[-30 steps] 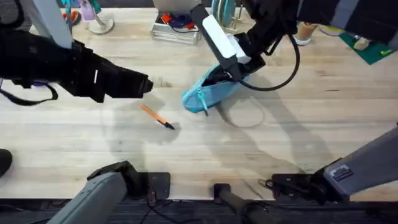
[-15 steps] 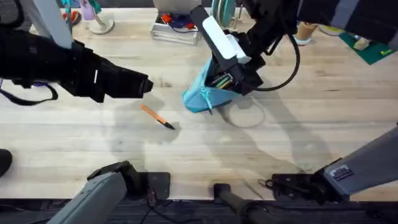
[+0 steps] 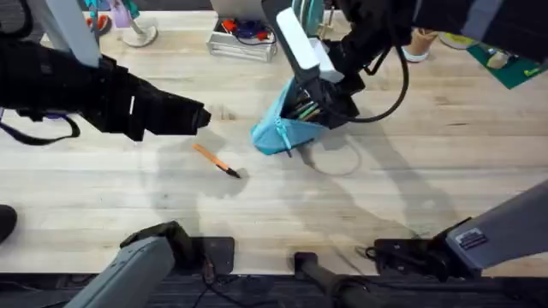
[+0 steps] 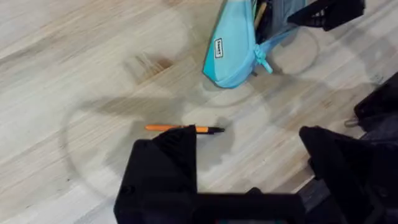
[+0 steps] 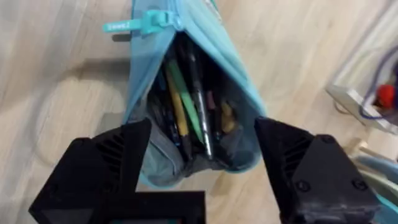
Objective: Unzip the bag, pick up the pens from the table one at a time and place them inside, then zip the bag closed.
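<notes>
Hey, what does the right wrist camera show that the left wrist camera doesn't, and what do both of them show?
Right wrist alone: a full view into the open bag, with several pens and pencils lying in its dark lining, and the right gripper with its fingers spread on either side of the mouth. Left wrist alone: the orange pen lying on the table, apart from the bag, and the left gripper open above it. Both share the light blue bag and the wooden table.

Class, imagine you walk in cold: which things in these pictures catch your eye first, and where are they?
The light blue bag gapes open mid-table, pens and pencils packed inside, with the right gripper open right over its mouth. An orange pen lies alone on the table, near the open left gripper.
</notes>
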